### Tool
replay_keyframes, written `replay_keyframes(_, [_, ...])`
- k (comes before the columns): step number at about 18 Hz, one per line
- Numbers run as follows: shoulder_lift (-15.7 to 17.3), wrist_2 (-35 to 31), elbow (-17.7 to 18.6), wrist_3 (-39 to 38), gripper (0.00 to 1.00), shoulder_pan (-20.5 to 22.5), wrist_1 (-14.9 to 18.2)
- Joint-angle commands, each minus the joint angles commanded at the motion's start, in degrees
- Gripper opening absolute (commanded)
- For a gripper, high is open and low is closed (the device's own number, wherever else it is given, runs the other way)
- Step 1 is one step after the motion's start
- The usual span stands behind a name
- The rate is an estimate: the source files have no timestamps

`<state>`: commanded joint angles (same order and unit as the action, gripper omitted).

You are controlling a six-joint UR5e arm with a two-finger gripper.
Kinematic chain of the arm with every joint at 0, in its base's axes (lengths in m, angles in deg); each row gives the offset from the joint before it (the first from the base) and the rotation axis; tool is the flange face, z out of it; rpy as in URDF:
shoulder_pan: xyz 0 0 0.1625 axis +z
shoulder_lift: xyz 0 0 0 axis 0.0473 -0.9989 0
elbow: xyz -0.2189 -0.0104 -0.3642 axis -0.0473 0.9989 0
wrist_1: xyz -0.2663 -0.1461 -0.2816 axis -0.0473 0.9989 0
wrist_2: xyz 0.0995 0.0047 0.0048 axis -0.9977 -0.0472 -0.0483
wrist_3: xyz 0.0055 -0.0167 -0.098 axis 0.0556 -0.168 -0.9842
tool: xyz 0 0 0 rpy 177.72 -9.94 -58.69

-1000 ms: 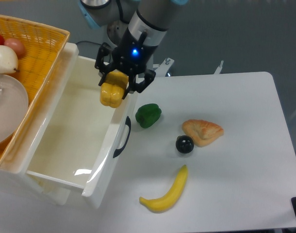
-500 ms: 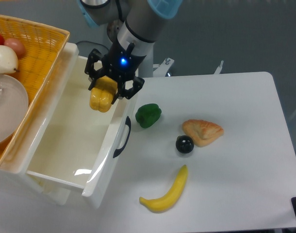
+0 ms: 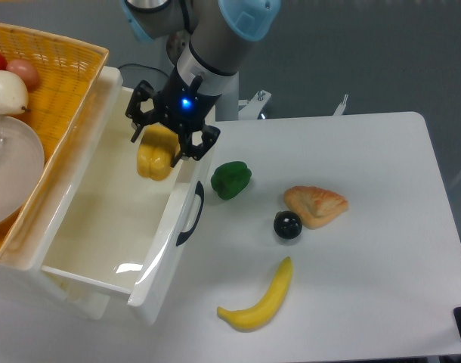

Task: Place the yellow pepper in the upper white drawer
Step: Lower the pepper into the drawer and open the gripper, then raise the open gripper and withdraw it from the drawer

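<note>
My arm reaches down from top of frame, wrist tilted toward lower left. Blue light lit on wrist. My gripper (image 3: 158, 154) points downward, black fingers (image 3: 140, 119) closed around yellow pepper (image 3: 156, 157), holding it aloft.

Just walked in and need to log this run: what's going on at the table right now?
The arm's gripper is holding the yellow pepper over the open upper white drawer, inside its front edge; it has not let go. On the table beside the drawer lie a green pepper, a pastry, a black ball and a banana. A yellow wicker basket sits at the drawer's far side.
</note>
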<state>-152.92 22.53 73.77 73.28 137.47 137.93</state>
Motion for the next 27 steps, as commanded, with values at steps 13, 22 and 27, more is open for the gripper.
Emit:
replay_keyframes(13, [0.00,-0.61,-0.26,0.53,1.00,2.63,-6.23])
replay_keyframes(22, [-3.77,-9.92,-0.53,11.95,1.00,4.04,-7.03])
replay_keyframes(27, [-5.71,-12.30,-0.53,15.90,1.00,4.04,-7.21])
